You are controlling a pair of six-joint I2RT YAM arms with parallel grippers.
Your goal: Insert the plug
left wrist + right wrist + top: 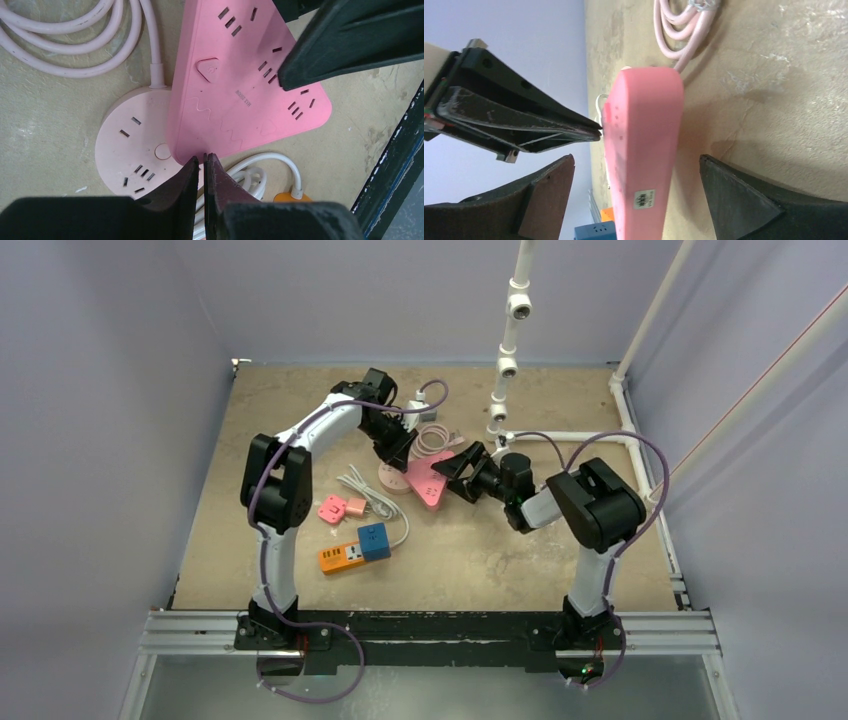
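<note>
From above, near the middle of the tan table [260,450], the left gripper [400,458] and the right gripper [447,472] meet over a pink triangular power strip [430,485]. The strip lies flat with its left corner over a round pale pink socket [389,478]. Lower left of them lie what look like two small pink plugs [332,508], side by side, plugged into nothing, beside a loose white cable [362,488]. Further toward the bottom sit an orange power strip [340,558] and a blue cube socket [374,540], touching each other. A white pipe [508,350] runs up the back wall.

At the left wrist, the black fingers [182,182] at the bottom centre are drawn together to a thin slit with nothing seen between them. Their tips sit right at the near edge of the pink strip [235,95]. The round socket [132,150] is tucked partly under that strip at lower left, and its pale pink cord [75,47] coils at upper left. One finger of the right gripper crosses the upper right corner.

At the right wrist, the two fingers [544,192] stand wide apart at the bottom. The pink strip [644,135] shows edge-on in the space between them, with a gap on each side. The left gripper [596,131] points in from the left, closed to a tip just beside the strip's face.
</note>
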